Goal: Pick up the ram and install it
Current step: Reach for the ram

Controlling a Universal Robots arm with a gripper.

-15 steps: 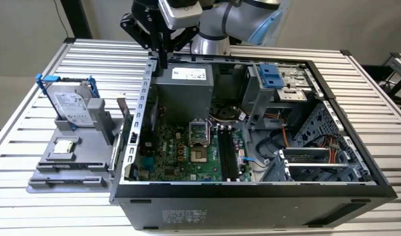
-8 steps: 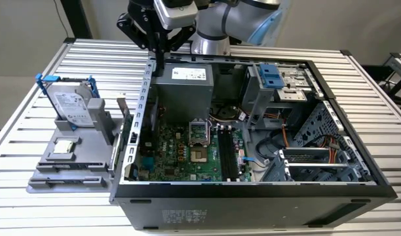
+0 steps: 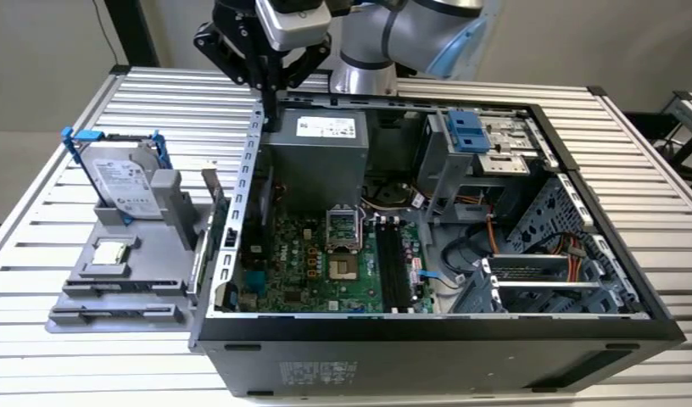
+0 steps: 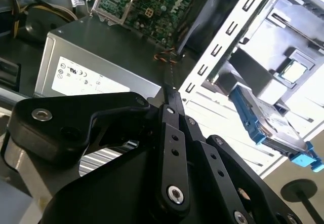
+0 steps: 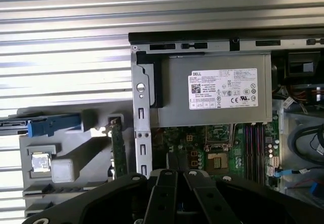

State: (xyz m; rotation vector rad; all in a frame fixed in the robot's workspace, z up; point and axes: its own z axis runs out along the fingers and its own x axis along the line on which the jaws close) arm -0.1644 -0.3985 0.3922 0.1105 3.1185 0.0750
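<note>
gripper (image 3: 274,114) pinched shut on nothing above the case wall (image 3: 253,170), ram (image 5: 118,148) upright in its holder (image 5: 86,153) just outside, so i'd worry closed fingers jab the stick's edge.

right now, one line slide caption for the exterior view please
The gripper poised over the open computer case by the power supply, hard drive parked at the exterior view's left.

Printed label (image 5: 223,89) on power supply (image 5: 177,95)
</note>
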